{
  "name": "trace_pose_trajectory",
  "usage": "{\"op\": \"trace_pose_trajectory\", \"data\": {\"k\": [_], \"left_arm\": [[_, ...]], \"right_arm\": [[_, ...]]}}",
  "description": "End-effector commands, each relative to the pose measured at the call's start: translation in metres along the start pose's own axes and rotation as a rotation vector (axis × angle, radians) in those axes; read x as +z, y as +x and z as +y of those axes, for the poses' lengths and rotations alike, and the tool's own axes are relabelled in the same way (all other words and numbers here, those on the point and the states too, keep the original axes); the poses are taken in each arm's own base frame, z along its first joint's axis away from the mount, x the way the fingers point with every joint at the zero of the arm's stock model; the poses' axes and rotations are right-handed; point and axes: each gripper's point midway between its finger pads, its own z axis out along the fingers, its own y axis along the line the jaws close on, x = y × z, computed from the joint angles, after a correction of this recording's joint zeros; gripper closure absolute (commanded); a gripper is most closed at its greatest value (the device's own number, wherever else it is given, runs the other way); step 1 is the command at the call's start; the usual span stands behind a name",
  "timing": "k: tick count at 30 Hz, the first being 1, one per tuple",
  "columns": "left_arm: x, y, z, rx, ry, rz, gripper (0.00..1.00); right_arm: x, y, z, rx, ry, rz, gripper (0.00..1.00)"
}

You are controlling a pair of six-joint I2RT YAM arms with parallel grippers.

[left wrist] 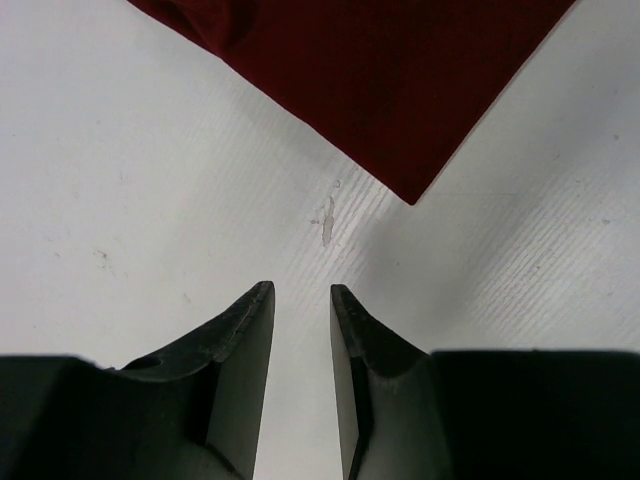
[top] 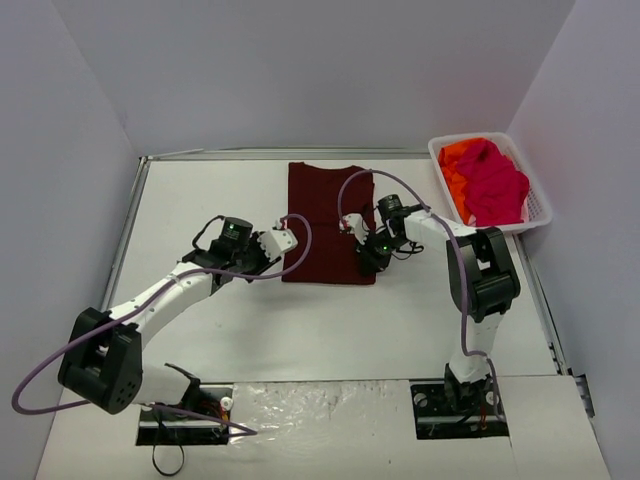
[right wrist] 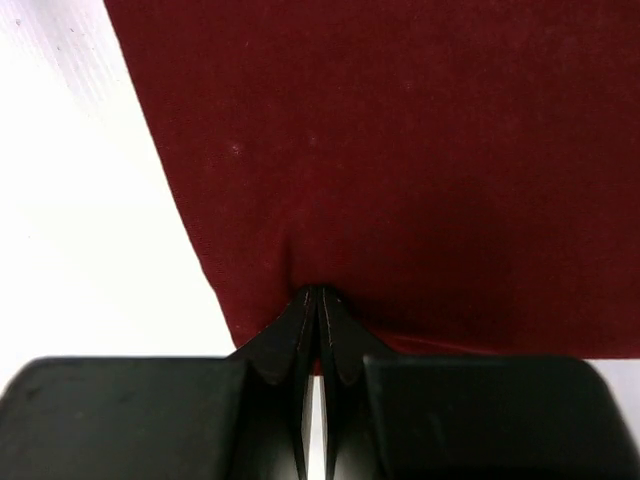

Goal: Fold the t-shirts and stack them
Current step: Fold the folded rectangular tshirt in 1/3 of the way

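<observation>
The dark maroon t-shirt point(top: 325, 215) lies flat on the white table as a folded rectangle. My right gripper point(top: 369, 264) is at its near right corner, shut on the hem, and the cloth point(right wrist: 400, 150) puckers at the closed tips point(right wrist: 317, 292). My left gripper point(top: 290, 240) hovers by the shirt's left edge near its front corner. In the left wrist view its jaws point(left wrist: 302, 290) are open by a narrow gap with only bare table between them, and a shirt corner point(left wrist: 380, 80) lies just ahead, untouched. A bright pink t-shirt point(top: 495, 185) and an orange t-shirt point(top: 455, 165) are bundled in the basket.
The white lattice basket point(top: 541, 214) stands at the back right against the wall. Grey walls close in the table on the left, back and right. Purple cables loop over both arms. The arm bases point(top: 460, 405) sit at the near edge.
</observation>
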Motion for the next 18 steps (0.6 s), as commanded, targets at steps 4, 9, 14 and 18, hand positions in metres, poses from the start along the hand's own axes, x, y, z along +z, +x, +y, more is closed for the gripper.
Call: {"op": "trace_pose_trajectory", "data": {"k": [4, 9, 14, 18], "left_arm": [[-0.013, -0.01, 0.003, -0.001, 0.005, -0.025, 0.72], [-0.017, -0.018, 0.006, 0.002, 0.007, -0.04, 0.72], [-0.026, -0.026, 0.009, 0.017, -0.006, -0.059, 0.71], [-0.028, -0.028, 0.01, 0.01, 0.0, -0.05, 0.71]], "right_arm": [[0.013, 0.034, 0.01, 0.029, -0.034, 0.113, 1.0], [-0.018, -0.008, 0.013, -0.015, 0.02, 0.028, 0.98], [-0.082, -0.067, 0.032, -0.083, 0.049, -0.092, 0.82], [-0.122, -0.087, 0.06, -0.088, 0.003, -0.114, 0.55]]}}
